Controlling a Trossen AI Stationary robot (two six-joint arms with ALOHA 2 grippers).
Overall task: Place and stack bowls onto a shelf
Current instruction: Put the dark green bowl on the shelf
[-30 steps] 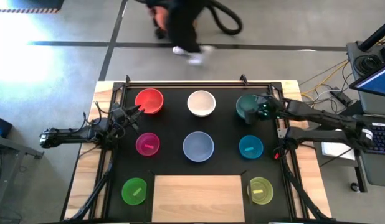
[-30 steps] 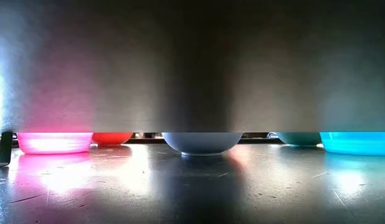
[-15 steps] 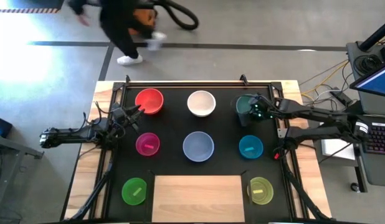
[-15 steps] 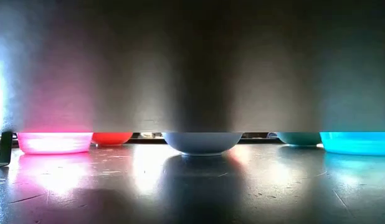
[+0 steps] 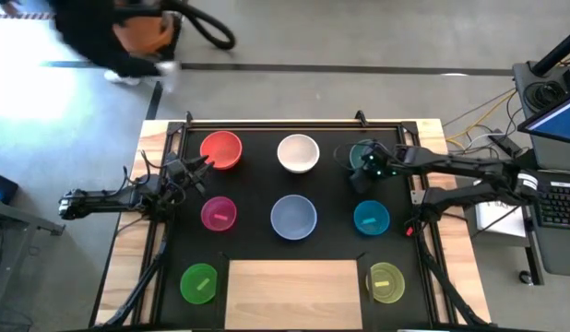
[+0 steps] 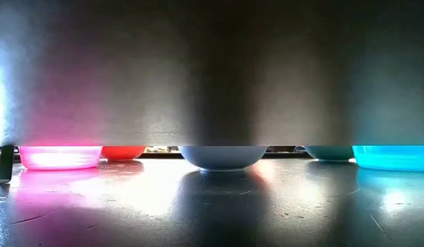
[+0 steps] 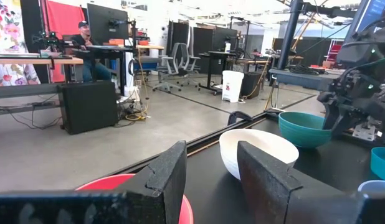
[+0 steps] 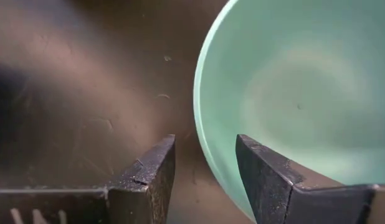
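The right claw [image 5: 366,164], open with its fingers straddling the teal bowl's [image 5: 362,154] rim, grips nothing yet; the left claw [image 5: 195,171], partly open and empty, waits between the red bowl [image 5: 220,149] and magenta bowl [image 5: 218,213]. The shelf [image 5: 294,293] is bare, so by my reading all eight bowls remain to be placed.

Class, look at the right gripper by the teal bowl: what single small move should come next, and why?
Probably lower a little and close. The right gripper hangs open over the near rim of the round teal plastic bowl, one finger inside the rim and the other outside, gripping nothing yet. The flat light-wood shelf board holds no bowls.
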